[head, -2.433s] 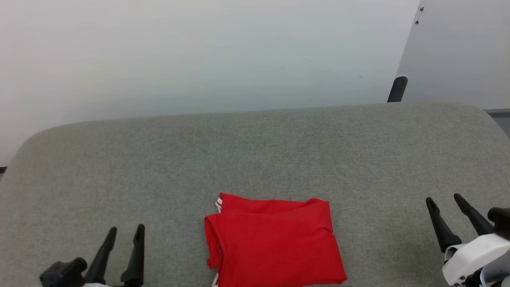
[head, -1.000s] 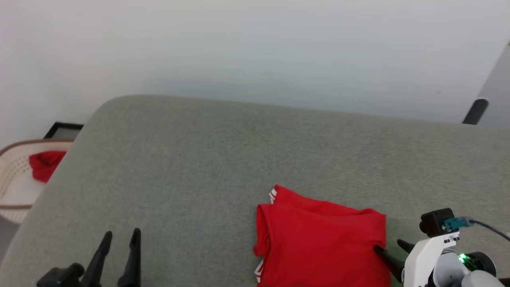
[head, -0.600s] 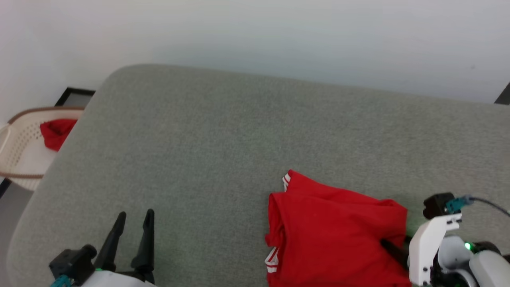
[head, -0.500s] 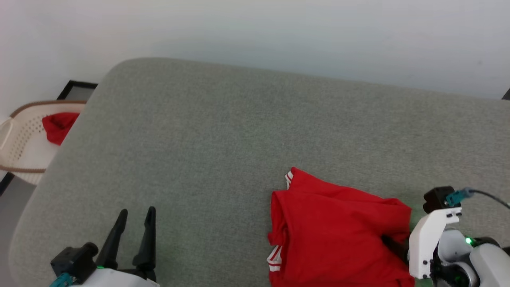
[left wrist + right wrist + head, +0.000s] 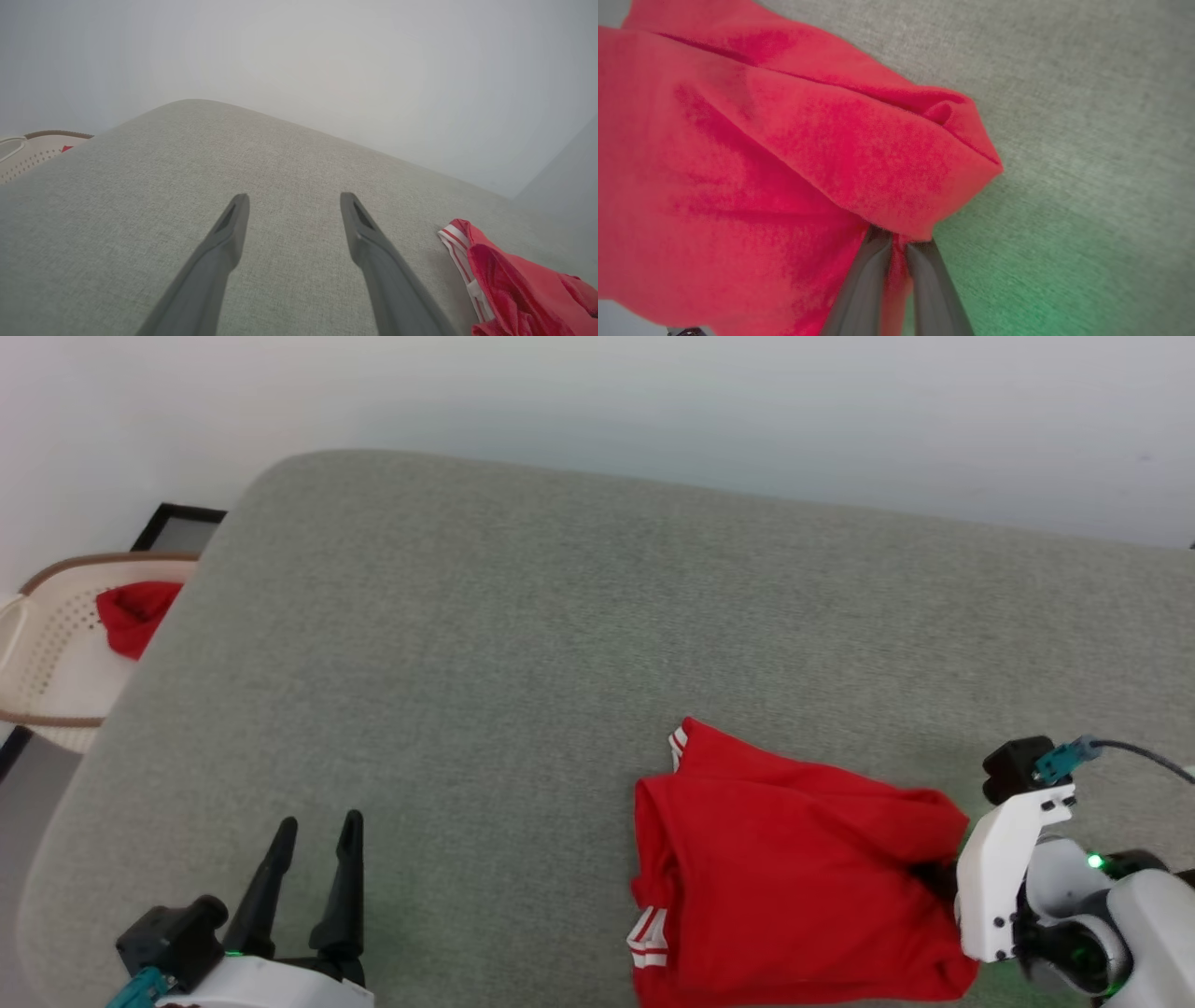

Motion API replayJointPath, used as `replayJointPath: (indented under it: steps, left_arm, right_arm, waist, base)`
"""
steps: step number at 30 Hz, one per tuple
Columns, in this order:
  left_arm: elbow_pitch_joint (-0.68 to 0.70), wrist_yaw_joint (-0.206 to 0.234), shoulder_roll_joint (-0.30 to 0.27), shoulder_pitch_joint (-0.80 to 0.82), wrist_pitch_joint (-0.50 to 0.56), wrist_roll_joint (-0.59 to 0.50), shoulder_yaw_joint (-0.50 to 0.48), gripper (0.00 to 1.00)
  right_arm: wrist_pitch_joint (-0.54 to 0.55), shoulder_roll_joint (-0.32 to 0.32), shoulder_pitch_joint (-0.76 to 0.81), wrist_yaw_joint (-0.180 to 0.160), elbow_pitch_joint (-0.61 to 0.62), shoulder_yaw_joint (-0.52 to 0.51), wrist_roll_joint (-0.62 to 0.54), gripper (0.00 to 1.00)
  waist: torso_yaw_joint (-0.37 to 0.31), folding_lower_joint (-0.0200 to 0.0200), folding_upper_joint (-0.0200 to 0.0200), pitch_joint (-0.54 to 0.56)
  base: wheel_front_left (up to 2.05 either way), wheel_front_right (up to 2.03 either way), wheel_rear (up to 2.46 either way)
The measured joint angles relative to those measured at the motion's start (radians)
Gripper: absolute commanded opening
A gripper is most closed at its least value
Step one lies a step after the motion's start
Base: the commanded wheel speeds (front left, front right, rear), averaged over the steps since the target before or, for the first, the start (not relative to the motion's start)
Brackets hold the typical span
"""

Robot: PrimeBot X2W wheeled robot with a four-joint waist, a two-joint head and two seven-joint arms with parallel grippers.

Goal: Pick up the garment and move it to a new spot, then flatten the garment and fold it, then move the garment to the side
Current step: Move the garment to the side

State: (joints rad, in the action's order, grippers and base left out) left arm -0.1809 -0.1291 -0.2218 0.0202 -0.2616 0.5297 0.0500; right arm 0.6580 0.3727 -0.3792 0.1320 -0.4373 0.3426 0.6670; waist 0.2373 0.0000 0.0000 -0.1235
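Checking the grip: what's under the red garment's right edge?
Fingers of the right gripper run under the fold of the garment, pinching cloth between them; their tips are covered. Below lies the grey table top. What is folded inside is hidden.

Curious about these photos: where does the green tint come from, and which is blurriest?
Right wrist view: blurriest, the garment soft, green glow on the grey surface. Head view: sharp; a green lamp on the right arm, probably the source. Left wrist view: hazy wall.
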Motion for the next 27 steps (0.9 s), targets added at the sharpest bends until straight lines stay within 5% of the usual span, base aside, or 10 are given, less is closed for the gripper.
replayJointPath:
  steps: [27]
  left_arm:
    - [0.011,0.000,-0.036,0.130,0.000,-0.016,0.095,1.00]
  right_arm:
    - [-0.017,0.260,-0.238,-0.001,0.065,0.063,-0.024,0.00]
  waist:
    - [-0.222,0.0000,0.0000,-0.055]
  base:
    - [0.00,0.00,0.00]
